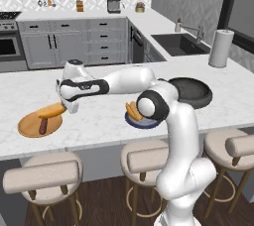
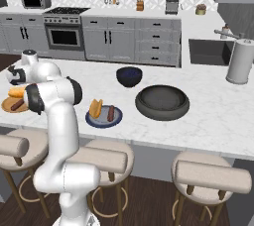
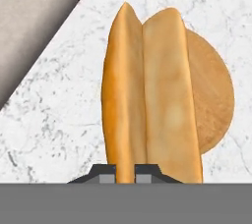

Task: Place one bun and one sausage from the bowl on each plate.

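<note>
While the arm reaches far out to the left over the marble bench (image 1: 99, 121), its end effector (image 1: 66, 107) is pinched on a bun (image 1: 51, 110) and holds it just above the wooden plate (image 1: 30, 127). Beneath it, a sausage (image 1: 42, 126) already lies on that plate. Below the bench edge stand padded stools (image 1: 42, 178).

Well to the right of the end effector sits the blue plate (image 2: 101, 121), carrying another bun (image 2: 95, 108) and another sausage (image 2: 110, 113) side by side. Further right rests the wide dark bowl (image 2: 162, 102), and beyond that a paper towel roll (image 2: 240, 61) stands upright, with the sink (image 1: 181, 44) behind it.

From the left base view the robot's own elbow covers much of the blue plate, and no small blue bowl can be seen; the right base view shows that plate whole, along with a deeper dark blue bowl (image 2: 129, 76) behind it. From the right, the arm hides part of the wooden plate. The hand view shows the held bun's pale split up close, running lengthwise away from the fingertips (image 3: 107, 173), with the wooden plate peeking out beside it.
</note>
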Tool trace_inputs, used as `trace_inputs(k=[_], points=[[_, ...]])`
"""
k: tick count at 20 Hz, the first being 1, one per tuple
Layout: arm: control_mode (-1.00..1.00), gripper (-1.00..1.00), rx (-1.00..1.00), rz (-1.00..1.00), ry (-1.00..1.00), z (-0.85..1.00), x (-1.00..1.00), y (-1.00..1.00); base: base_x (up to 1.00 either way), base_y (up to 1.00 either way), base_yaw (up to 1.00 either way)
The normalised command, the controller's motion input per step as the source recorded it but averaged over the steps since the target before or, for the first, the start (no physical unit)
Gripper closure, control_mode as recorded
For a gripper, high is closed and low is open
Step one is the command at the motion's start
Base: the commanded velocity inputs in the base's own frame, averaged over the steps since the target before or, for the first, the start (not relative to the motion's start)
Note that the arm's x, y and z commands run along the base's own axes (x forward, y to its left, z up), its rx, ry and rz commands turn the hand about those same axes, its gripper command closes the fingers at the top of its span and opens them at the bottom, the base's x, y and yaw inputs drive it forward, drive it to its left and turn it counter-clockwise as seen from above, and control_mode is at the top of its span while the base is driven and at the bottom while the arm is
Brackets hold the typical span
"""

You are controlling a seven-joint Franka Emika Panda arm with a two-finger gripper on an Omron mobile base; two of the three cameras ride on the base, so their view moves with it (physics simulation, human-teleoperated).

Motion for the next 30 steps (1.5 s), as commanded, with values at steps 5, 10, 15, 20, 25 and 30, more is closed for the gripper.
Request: trace_inputs(k=[5,10,15,20,25,30], points=[[-1.0,1.0,-0.09,0.04,0.07,-0.4,0.11,0.46,0.0,0.0,0.0],[-1.0,1.0,-0.05,0.04,0.04,-0.18,0.21,0.09,0.0,0.0,0.0],[-1.0,1.0,-0.04,0.05,0.02,-0.32,0.36,0.01,0.0,0.0,0.0],[-1.0,1.0,-0.06,0.05,0.0,-0.62,0.33,0.13,0.0,0.0,0.0],[-1.0,-1.0,-0.01,0.11,-0.16,-0.7,0.01,-0.04,0.0,0.0,0.0],[-1.0,-1.0,0.0,0.11,-0.04,-0.13,-0.02,-0.18,0.0,0.0,0.0]])
